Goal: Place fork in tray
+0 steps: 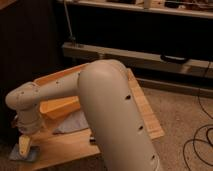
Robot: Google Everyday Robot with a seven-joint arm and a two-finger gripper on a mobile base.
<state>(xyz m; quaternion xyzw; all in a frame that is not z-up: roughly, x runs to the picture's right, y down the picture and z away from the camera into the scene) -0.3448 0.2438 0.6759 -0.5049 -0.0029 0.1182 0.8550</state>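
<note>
Nearest the camera, the arm's thick white link rises from 5 o'clock to picture centre. It then bends into a forearm running out toward 9 o'clock.

The gripper hangs from the wrist at 8 o'clock, pointing down at the near left corner of the wooden table. Its fingers stand wide apart, with nothing seen between them. Directly beneath it lies a flat blue-grey piece; whether the two touch cannot be told.

A small dark item lies on the table against the arm's left edge, at about 6 o'clock. What it is cannot be told.

A pale cloth lies just beyond, beside the tray.

The tray sits on the table left of centre, at 9 to 10 o'clock, partly hidden by the forearm. It is well apart from the gripper. Its visible far rim, and so apparently its long axis, runs from 8 o'clock to 2 o'clock. The open side faces up.

Farther off, a dark shelf unit crosses the top. Black cables lie on the carpet at 4 o'clock.
</note>
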